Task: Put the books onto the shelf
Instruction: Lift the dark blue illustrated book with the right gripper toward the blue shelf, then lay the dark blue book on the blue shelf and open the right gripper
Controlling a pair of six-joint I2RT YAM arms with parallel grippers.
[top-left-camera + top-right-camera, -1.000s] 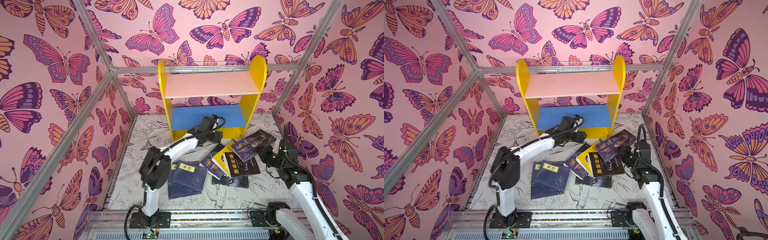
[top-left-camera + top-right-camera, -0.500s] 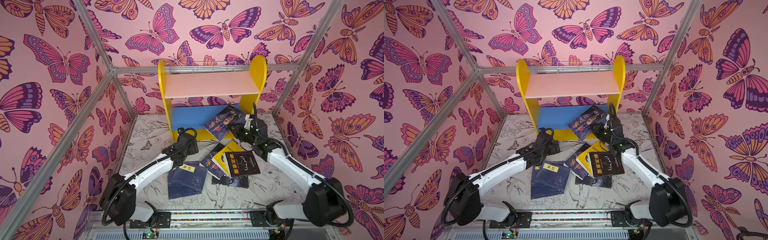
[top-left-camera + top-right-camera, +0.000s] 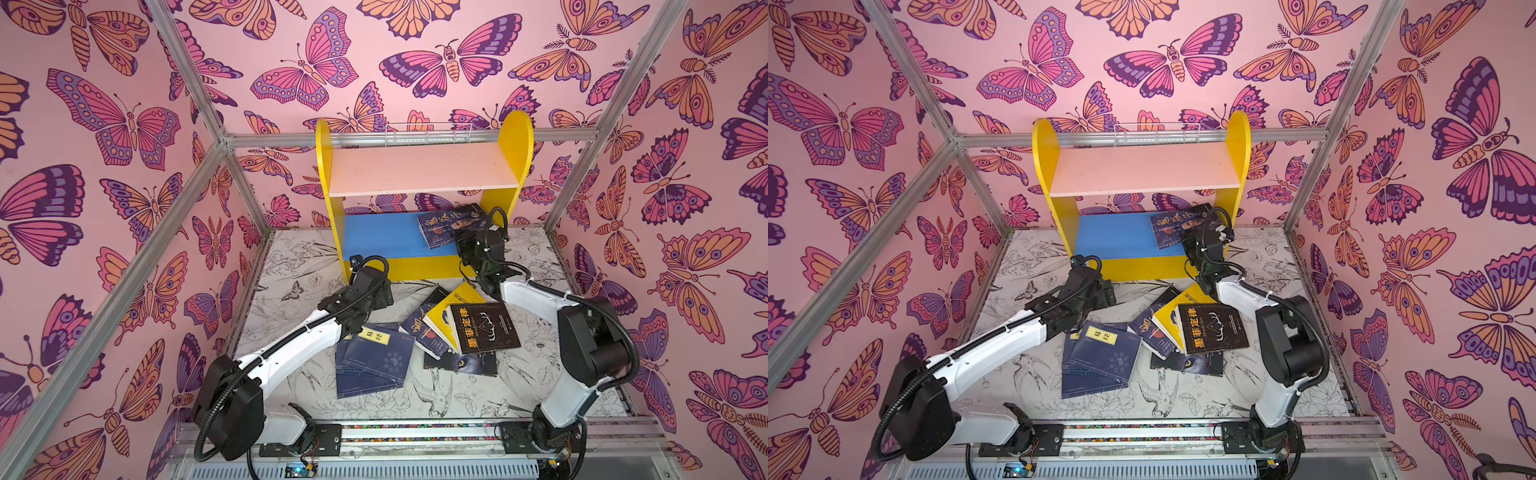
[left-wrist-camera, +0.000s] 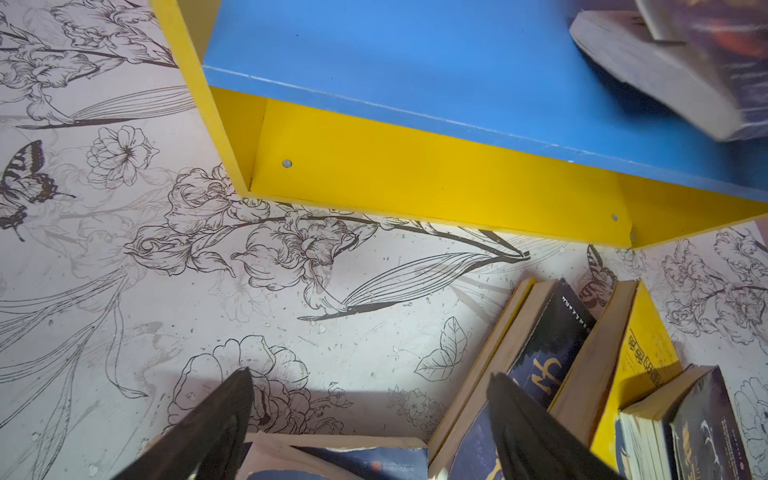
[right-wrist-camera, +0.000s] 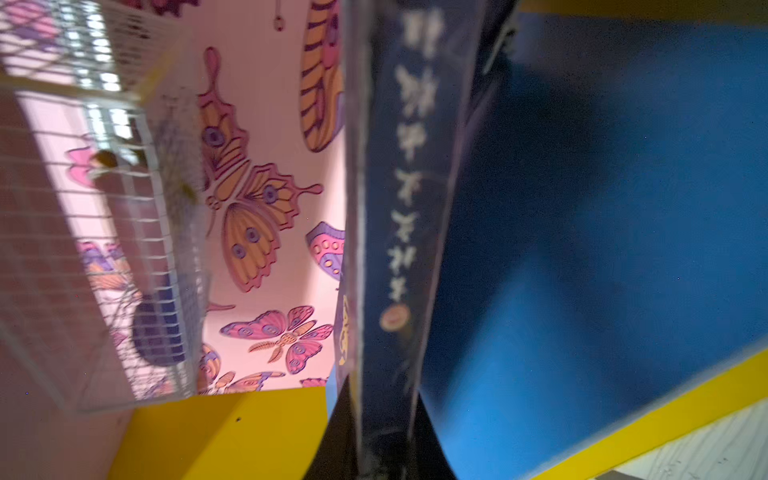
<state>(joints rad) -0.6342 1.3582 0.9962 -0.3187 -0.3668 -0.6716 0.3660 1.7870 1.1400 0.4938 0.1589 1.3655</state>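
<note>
My left arm (image 3: 291, 356) and right arm (image 3: 532, 293) are glossy white tubular shells joined by bulky matte black joint housings (image 3: 590, 345). Black ribbed cable hoses (image 3: 198, 436) loop outside each joint. Black base plates (image 3: 328, 436) with small screws bolt me to a silver aluminium rail (image 3: 415, 435). My left jaws are two black wedges tapering to narrow tips.

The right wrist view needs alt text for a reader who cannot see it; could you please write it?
The right gripper clamps a dark-blue book spine-on, its pale Chinese title blurred, over the shelf's blue lower board. Beyond are a yellow shelf panel, white wire mesh and pink butterfly wallpaper.
</note>
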